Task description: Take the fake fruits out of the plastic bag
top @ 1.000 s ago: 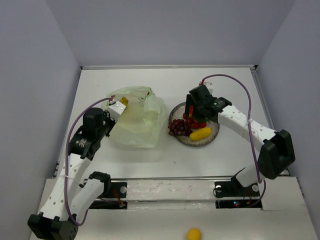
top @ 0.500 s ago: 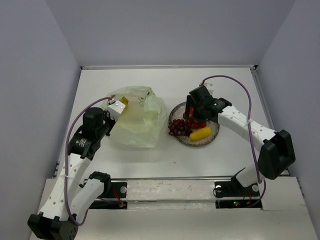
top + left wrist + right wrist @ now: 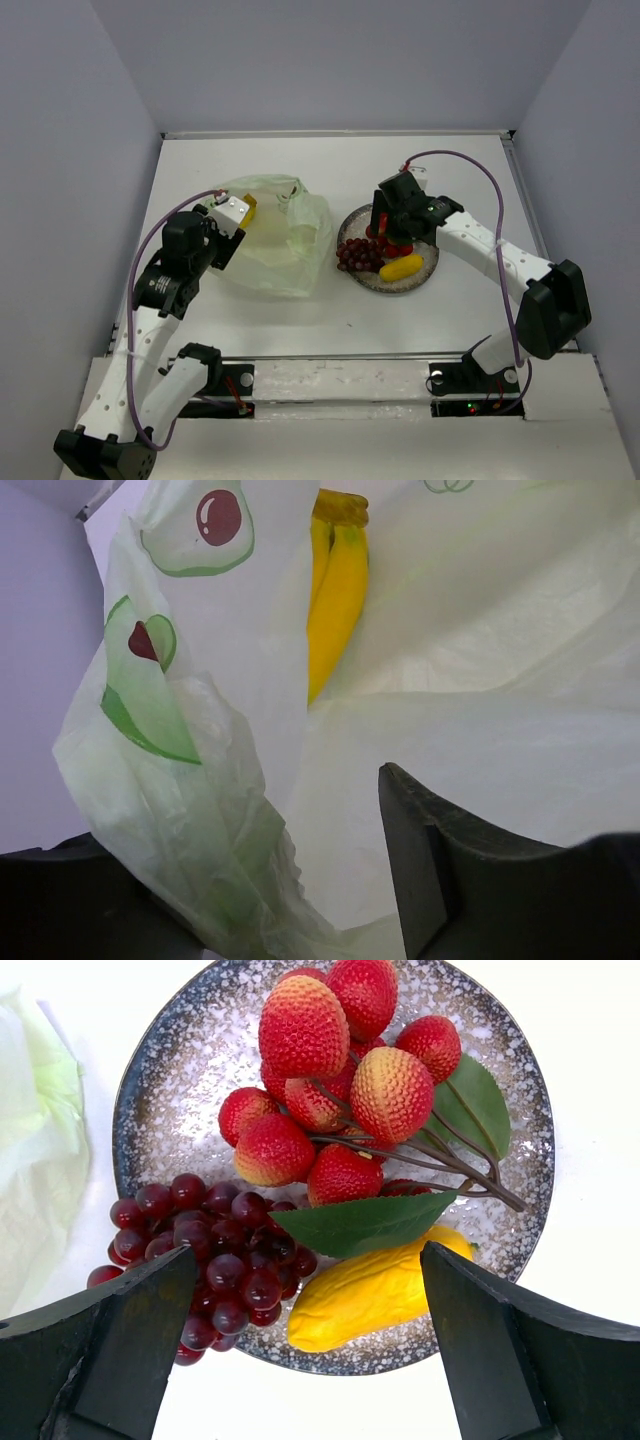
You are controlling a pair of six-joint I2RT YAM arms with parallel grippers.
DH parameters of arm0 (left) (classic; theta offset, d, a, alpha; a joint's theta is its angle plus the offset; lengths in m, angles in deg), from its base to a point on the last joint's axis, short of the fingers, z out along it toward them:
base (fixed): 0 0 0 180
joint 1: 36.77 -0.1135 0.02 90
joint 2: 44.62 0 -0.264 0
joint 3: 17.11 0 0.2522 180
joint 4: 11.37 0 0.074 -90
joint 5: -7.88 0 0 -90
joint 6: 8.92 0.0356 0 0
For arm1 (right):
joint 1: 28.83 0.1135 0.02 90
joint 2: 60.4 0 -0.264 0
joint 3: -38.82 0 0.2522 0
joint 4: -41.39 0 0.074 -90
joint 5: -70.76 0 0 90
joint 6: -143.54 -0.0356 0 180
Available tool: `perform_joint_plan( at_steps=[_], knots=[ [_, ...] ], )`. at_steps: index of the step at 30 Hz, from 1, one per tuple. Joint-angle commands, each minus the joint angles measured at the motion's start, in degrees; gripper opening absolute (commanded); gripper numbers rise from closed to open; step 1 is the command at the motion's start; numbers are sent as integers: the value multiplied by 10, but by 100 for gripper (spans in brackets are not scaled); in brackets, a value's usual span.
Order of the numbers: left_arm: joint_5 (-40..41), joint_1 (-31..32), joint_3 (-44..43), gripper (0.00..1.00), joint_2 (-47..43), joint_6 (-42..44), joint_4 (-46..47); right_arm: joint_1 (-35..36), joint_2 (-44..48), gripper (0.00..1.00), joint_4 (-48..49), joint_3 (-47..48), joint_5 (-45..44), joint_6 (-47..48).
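Observation:
The plastic bag (image 3: 285,245) lies crumpled at the left of the table, pale yellow-green with avocado prints (image 3: 480,680). A yellow banana (image 3: 335,590) shows inside it. My left gripper (image 3: 235,210) is at the bag's near-left edge with its jaws open (image 3: 240,820), and loose bag film hangs between them. The speckled plate (image 3: 428,262) holds the other fake fruits: dark red grapes (image 3: 210,1260), a yellow oblong fruit (image 3: 370,1290) and a red cluster with green leaves (image 3: 330,1070). My right gripper (image 3: 390,225) hovers open over the plate (image 3: 150,1090), empty (image 3: 308,1255).
The white table (image 3: 330,170) is boxed in by grey walls at the back and both sides. Bag and plate sit almost touching at mid-table. The right arm's purple cable (image 3: 470,160) loops behind the plate.
My left gripper's jaws have opened and let go of the bag's edge, and the bag has sagged a little. The right arm and the plate's fruits have not moved.

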Motion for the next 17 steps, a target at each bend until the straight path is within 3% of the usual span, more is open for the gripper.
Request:
perform_joint_plan(
  at_steps=[1, 8, 17],
  knots=[
    [-5, 0, -17, 70, -7, -3, 14, 0, 23, 100, 4, 11, -19, -3],
    [-3, -1, -16, 98, -24, -2, 17, 0, 27, 100, 36, 12, 31, 22],
    [37, 0, -9, 99, -72, -17, 75, 0, 42, 100, 65, 31, -23, 17]
  ],
)
